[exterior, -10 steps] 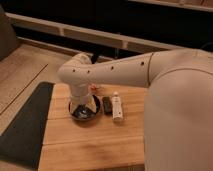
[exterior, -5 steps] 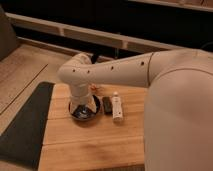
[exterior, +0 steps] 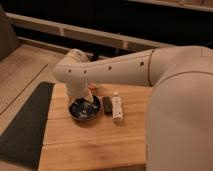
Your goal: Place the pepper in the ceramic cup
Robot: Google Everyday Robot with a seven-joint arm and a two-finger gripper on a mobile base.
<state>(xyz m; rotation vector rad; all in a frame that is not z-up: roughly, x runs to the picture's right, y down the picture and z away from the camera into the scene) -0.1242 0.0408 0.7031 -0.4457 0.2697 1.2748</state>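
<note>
The tool (exterior: 84, 99) is held low over the dark bowl (exterior: 85, 111) on the bench (exterior: 90, 145), part open, presumably for the pepper (exterior: 93, 88) glimpsed red just beside it, while the cup is hidden.

I have my gripper (exterior: 86, 97) down over the dark bowl (exterior: 80, 114) near the back of the wooden table (exterior: 95, 147), boxed in on the right by a small dark block (exterior: 107, 104) and a white bottle (exterior: 117, 107), my own arm (exterior: 120, 67) spanning above, with open room toward the front.
</note>
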